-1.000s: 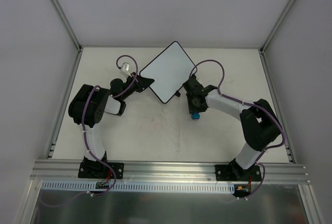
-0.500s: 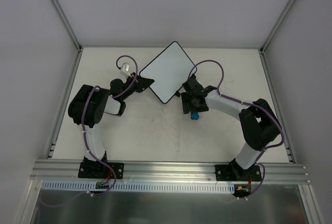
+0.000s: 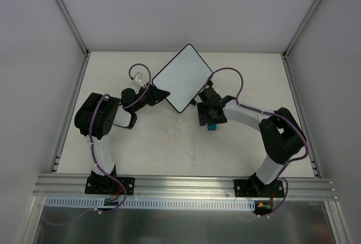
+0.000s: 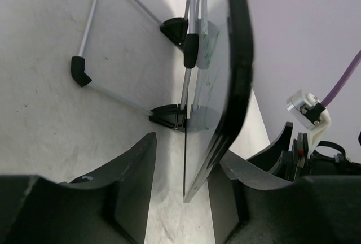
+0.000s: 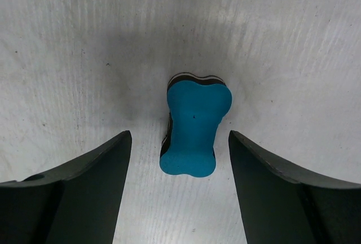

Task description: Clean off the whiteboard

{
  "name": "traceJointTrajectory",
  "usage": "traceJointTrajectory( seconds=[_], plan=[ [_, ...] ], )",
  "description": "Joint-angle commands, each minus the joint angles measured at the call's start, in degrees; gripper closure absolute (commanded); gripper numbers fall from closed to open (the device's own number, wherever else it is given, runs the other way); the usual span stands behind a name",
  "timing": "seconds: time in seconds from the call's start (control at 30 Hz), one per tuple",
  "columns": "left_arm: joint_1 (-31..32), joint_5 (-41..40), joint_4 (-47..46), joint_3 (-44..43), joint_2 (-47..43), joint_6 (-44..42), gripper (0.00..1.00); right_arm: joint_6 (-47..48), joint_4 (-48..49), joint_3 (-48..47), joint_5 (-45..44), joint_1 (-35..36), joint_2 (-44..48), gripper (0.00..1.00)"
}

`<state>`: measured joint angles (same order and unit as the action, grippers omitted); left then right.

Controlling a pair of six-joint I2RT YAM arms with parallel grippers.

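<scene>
Two robot arms are seen from above on a pale table (image 3: 169, 148) walled in by white panels. The whiteboard (image 3: 181, 78) is placed at the far middle of the table, turned so that one corner points toward the arms; its face is seen blank from above.

The left gripper (image 3: 158, 93) is set at the board's left edge. In the left wrist view the black frame is seen edge-on between the fingers (image 4: 135, 182), against the right-hand one, with a strip of table showing beside the other (whether the board is truly clamped cannot be told).

The right gripper (image 3: 210, 117) is held just near the board's lower right edge, with its jaws spread wide. A blue bone-shaped eraser (image 5: 194, 128) is seen flat on the table between them, touched by neither.

Purple cables (image 3: 228, 70) are looped over both wrists beside the board.
</scene>
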<state>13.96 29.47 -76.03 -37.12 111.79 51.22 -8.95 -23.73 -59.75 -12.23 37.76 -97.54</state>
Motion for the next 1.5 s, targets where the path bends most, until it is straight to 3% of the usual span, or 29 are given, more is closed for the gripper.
traceJointTrajectory(
  seconds=[0.0,0.07,0.17,0.2,0.33,0.8,1.07,1.2,1.33,1.43,1.47],
  plan=[
    [0.6,0.8,-20.3,0.5,-1.8,-1.5,0.60,-0.5,1.2,0.0,0.4,0.5,1.7,0.27],
    [0.5,0.7,-20.3,0.4,-1.9,-1.4,0.59,-0.5,1.5,0.2,0.5,0.4,1.9,0.27],
    [0.6,0.8,-20.3,0.6,-2.2,-1.6,0.47,-0.8,1.9,0.6,0.1,0.5,2.4,0.27],
    [0.6,0.8,-20.3,0.7,-2.3,-1.7,0.34,-0.9,2.2,0.9,0.3,0.5,2.7,0.27],
    [0.6,0.4,-20.3,2.0,-3.8,-2.7,0.01,-1.2,4.6,2.5,0.5,0.5,5.1,0.26],
    [-0.4,-0.7,-19.3,8.5,-8.2,-5.3,0.01,-0.2,5.6,5.3,-2.4,0.4,11.8,0.26],
    [-1.4,-1.3,-13.4,15.6,-15.1,-8.0,0.01,3.1,8.3,11.0,-2.8,-0.8,23.2,0.21],
    [-1.3,-1.1,-10.2,18.4,-18.5,-8.9,0.01,3.3,9.2,14.4,2.9,-4.0,29.1,0.20],
    [-1.3,-2.1,-4.3,21.6,-23.5,-10.5,0.01,3.9,9.3,17.5,4.7,-7.8,35.3,0.18],
    [-1.3,-3.5,7.8,21.0,-30.1,-11.0,0.01,5.3,9.8,19.4,7.3,-10.1,39.3,0.13],
    [-1.3,-3.9,16.8,20.3,-33.8,-11.8,0.01,6.0,9.9,19.8,7.7,-10.5,40.4,0.12]
  ],
)
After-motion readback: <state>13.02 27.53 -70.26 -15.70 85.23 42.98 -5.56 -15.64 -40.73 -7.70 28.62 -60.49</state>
